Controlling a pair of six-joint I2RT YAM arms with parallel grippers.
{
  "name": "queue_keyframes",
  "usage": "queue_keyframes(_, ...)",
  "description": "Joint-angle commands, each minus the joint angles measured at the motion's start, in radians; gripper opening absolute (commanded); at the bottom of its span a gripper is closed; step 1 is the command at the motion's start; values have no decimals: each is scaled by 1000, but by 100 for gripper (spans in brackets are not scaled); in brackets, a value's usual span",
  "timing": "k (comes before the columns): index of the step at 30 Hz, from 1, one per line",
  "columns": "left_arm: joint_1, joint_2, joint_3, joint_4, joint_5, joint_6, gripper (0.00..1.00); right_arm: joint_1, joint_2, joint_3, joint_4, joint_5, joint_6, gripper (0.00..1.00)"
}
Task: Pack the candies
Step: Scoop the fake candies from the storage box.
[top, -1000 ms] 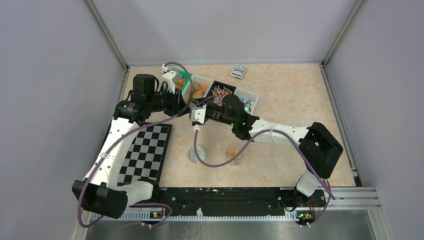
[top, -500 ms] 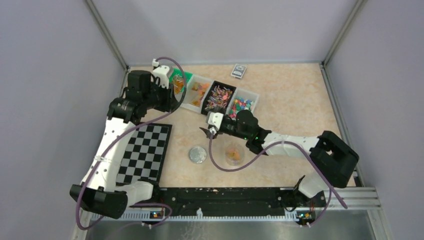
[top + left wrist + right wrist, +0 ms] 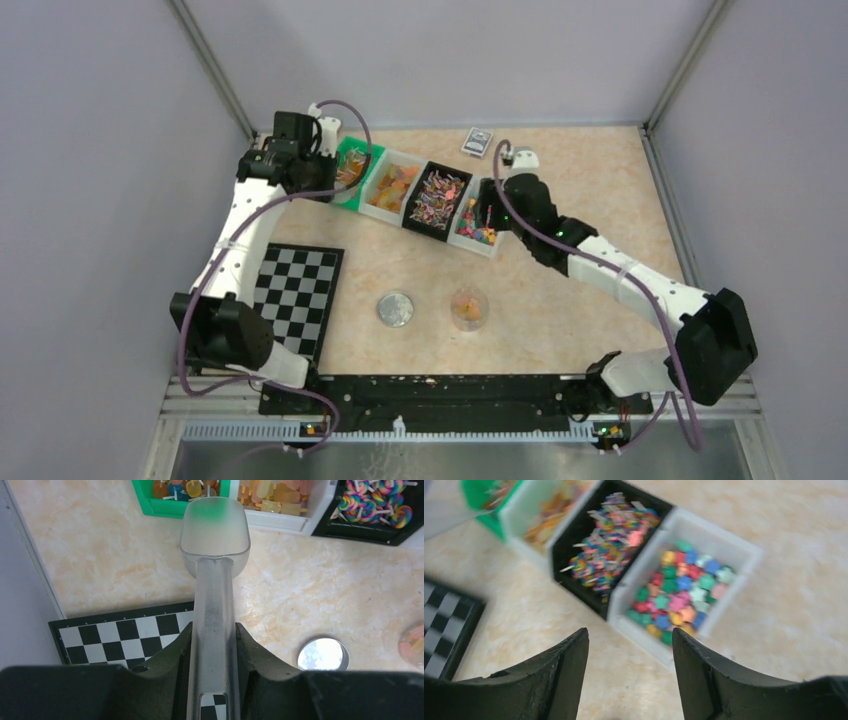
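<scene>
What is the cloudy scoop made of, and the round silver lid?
The scoop looks like frosted plastic: it is cloudy, and the green bin shows faintly through its bowl. The round lid looks like polished metal, because it reflects brightness like a mirror, though silver-coated plastic could look the same.

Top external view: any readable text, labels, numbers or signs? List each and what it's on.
None legible in any view.
small card, far table edge: dark print on it, too small to read.
checkerboard: plain black and white squares, no text.
scoop: clear, no marking visible.
</scene>
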Motion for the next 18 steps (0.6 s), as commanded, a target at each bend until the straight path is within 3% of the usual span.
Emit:
queue_keyframes(1, 15, 79, 135, -18, -65, 33, 0, -87, 2, 92, -310, 158, 287, 61)
queue_keyframes(7, 19, 190, 198, -36, -66, 54, 0, -173, 131, 203, -450, 191, 401, 61)
queue_keyframes(13, 23, 286, 280, -59, -76, 64, 0, -220, 215, 201, -386, 110, 416, 58)
queue_keyframes(18, 23, 349, 328, -66, -57, 73, 0, -226, 300, 257, -435, 138, 437, 57)
